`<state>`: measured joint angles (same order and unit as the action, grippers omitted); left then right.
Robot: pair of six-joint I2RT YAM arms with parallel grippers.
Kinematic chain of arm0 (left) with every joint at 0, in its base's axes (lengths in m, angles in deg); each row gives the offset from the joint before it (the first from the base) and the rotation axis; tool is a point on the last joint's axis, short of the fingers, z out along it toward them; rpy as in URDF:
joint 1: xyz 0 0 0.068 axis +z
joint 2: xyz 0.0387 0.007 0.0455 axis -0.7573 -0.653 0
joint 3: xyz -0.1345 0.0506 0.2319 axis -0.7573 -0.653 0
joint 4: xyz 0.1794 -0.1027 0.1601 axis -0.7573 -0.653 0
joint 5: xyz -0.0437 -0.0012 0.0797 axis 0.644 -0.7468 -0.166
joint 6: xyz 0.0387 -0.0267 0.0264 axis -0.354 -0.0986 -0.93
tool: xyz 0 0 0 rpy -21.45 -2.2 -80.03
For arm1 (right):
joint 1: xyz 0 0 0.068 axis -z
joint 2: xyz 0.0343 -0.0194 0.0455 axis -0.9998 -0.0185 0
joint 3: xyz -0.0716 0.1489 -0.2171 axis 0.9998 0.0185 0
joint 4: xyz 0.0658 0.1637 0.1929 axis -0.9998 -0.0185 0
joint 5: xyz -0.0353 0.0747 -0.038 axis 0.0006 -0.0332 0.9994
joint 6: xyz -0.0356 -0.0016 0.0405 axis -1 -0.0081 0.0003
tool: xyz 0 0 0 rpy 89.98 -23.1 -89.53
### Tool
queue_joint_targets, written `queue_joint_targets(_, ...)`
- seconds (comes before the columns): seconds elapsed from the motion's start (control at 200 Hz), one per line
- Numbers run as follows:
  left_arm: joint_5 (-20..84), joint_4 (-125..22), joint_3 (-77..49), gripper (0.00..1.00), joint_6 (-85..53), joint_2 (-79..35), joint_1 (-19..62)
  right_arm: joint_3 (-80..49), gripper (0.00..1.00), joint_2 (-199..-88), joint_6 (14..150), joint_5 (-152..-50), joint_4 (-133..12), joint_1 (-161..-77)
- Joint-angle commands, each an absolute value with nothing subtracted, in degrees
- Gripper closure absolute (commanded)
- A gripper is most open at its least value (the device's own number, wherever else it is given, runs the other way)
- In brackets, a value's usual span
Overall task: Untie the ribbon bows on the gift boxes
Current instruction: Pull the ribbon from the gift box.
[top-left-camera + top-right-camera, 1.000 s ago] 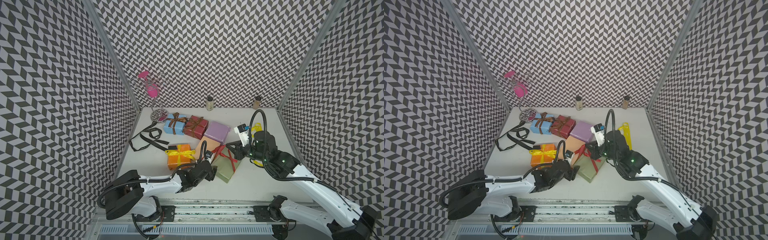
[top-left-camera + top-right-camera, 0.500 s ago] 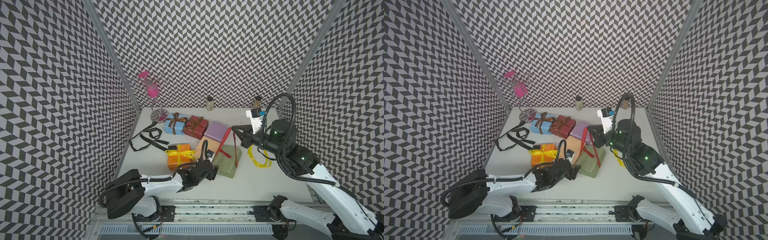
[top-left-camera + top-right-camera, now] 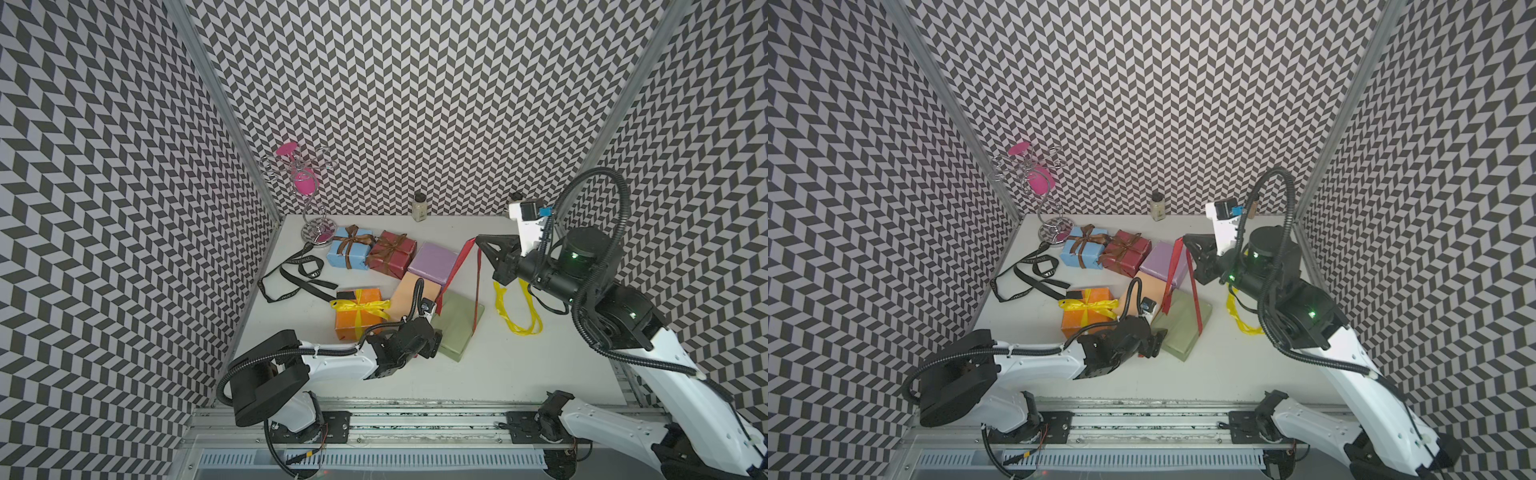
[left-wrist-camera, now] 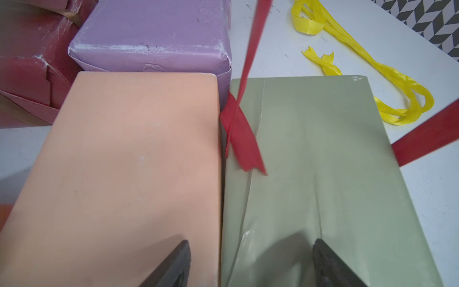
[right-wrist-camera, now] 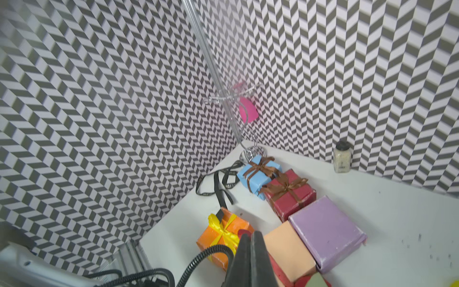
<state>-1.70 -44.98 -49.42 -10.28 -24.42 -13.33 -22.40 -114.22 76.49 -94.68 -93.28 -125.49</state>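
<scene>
My right gripper (image 3: 478, 240) hangs above the table, shut on the red ribbon (image 3: 476, 286), which shows beside its tips in the right wrist view (image 5: 243, 232). Two taut strands run down to the olive green box (image 3: 457, 320), and a loose red tail (image 4: 241, 129) lies on its top. My left gripper (image 4: 251, 242) is open, with one finger over the peach box (image 4: 124, 161) and the other over the olive green box (image 4: 323, 174). The orange box (image 3: 357, 320) carries a tied yellow bow (image 3: 361, 305). The light blue box (image 3: 348, 251) and dark red box (image 3: 392, 257) carry brown bows. The lilac box (image 3: 432, 259) is bare.
A loose black ribbon (image 3: 299, 274) lies by the left wall, and a loose yellow ribbon (image 3: 515, 311) lies right of the olive green box. A wire stand with a pink glass (image 3: 309, 199) stands in the back left corner. A spice jar (image 3: 420, 208) stands at the back wall.
My right gripper has risen and moved back and right with the red ribbon, drawing the bow out into long strands. The left arm has shifted a little to the right.
</scene>
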Motion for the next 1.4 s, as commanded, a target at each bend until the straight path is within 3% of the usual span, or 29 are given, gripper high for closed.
queue_joint_targets(0.0,-1.15,-43.50,-49.10,0.22,-9.30,-25.28,-13.00,-27.14,1.00,-114.46,74.36,-90.02,-91.10,-125.24)
queue_joint_targets(0.396,-0.88,-42.32,-49.91,0.22,-9.30,-26.95,-13.00,-38.00,1.00,-115.05,69.90,-86.04,-86.26,-125.26)
queue_joint_targets(0.631,-0.29,-41.97,-49.67,0.22,-9.39,-27.38,-13.00,-49.77,1.00,-117.85,62.63,-74.73,-87.26,-125.32)
queue_joint_targets(0.791,0.05,-41.71,-49.38,0.22,-9.26,-28.25,-13.00,-56.40,1.00,-118.94,58.53,-72.48,-84.16,-125.32)
queue_joint_targets(0.941,-0.09,-41.93,-48.96,0.22,-9.56,-28.29,-13.00,-58.00,1.00,-118.74,54.82,-69.29,-80.45,-125.32)
queue_joint_targets(1.107,-0.27,-43.38,-47.95,0.22,-10.00,-27.19,-13.00,-54.05,1.00,-119.00,46.69,-59.12,-74.95,-125.32)
queue_joint_targets(1.257,-0.67,-44.78,-46.81,0.22,-10.00,-26.34,-13.00,-62.66,1.00,-122.31,46.17,-61.22,-74.59,-125.32)
queue_joint_targets(1.397,-0.80,-46.70,-45.25,0.22,-11.73,-24.91,-13.00,-59.06,1.00,-121.87,42.49,-58.14,-70.87,-125.32)
